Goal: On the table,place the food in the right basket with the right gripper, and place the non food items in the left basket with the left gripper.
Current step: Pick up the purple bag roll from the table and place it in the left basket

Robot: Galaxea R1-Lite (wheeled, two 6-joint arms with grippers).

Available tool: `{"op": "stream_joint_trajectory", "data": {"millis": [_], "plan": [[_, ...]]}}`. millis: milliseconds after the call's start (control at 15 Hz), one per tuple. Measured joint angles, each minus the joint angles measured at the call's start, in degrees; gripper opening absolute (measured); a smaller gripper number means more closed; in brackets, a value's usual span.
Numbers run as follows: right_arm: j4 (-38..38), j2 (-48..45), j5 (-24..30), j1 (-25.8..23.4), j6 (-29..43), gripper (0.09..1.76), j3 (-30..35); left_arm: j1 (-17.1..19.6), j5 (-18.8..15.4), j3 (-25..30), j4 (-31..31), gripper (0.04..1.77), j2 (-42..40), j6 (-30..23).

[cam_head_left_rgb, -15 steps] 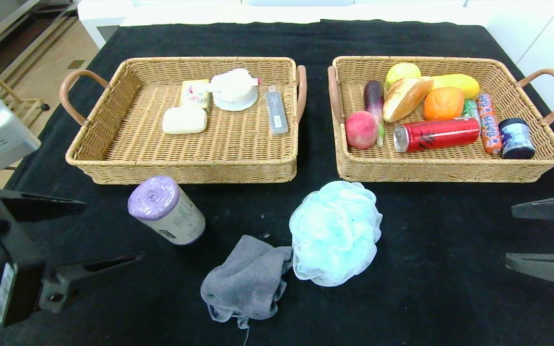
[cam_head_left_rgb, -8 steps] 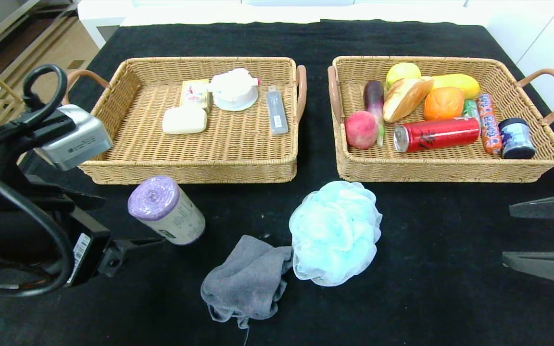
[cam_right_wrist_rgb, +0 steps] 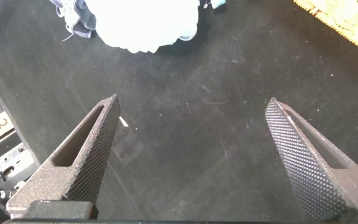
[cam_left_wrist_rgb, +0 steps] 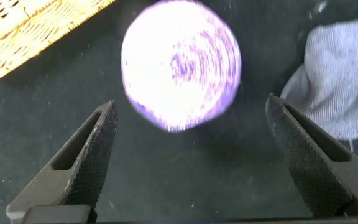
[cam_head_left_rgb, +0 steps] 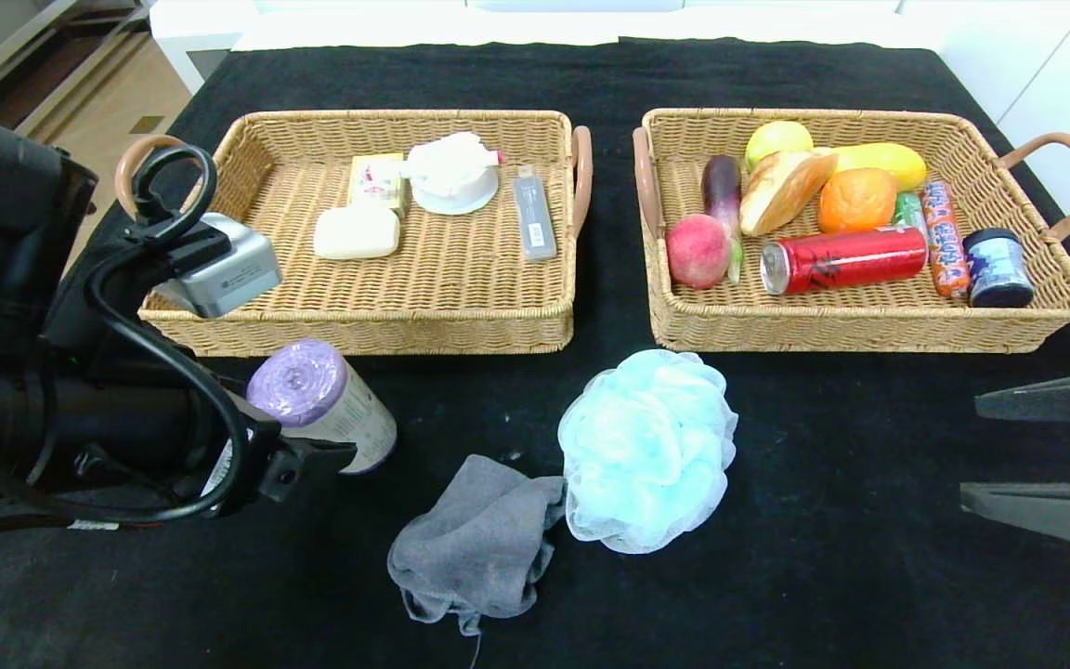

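While our right gripper [cam_head_left_rgb: 1046, 451] hangs spread wide over bare black table [cam_head_left_rgb: 869, 557] at the right edge, our left gripper [cam_left_wrist_rgb: 194, 158] sits low just in front of the left basket [cam_head_left_rgb: 358, 330], its fingers [cam_left_wrist_rgb: 89, 155] spread wide with nothing between them. The purple roll [cam_head_left_rgb: 321, 406] lies on the table right ahead of that left gripper, near the basket's front wall; in the left wrist view we see its round end just beyond the fingertips. The grey cloth [cam_head_left_rgb: 475, 548] and the blue bath sponge [cam_head_left_rgb: 646, 446] lie touching each other mid-table, outside both baskets. The right basket [cam_head_left_rgb: 869, 330] holds the food.
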Motion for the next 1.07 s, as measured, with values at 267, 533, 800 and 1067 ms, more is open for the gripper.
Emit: {"op": "stream_joint_trajectory", "data": {"millis": [267,533,800,1067], "plan": [[-0.11,0.33,0.0,0.0,-0.01,1.71,-0.02,1.68,-0.17,-2.89,0.0,1.72,3.15,-0.96],[-0.09,0.48,0.0,-0.06,-0.01,1.71,-0.07,2.73,-0.48,-4.41,-1.24,1.72,6.4,-2.65],[-0.11,0.72,0.0,-0.09,0.0,1.71,-0.09,3.04,-0.56,-4.88,-2.04,1.72,8.47,-2.88],[-0.11,0.87,0.01,-0.09,-0.01,1.71,-0.07,3.06,-0.63,-5.13,-2.04,1.72,9.48,-2.88]]}}
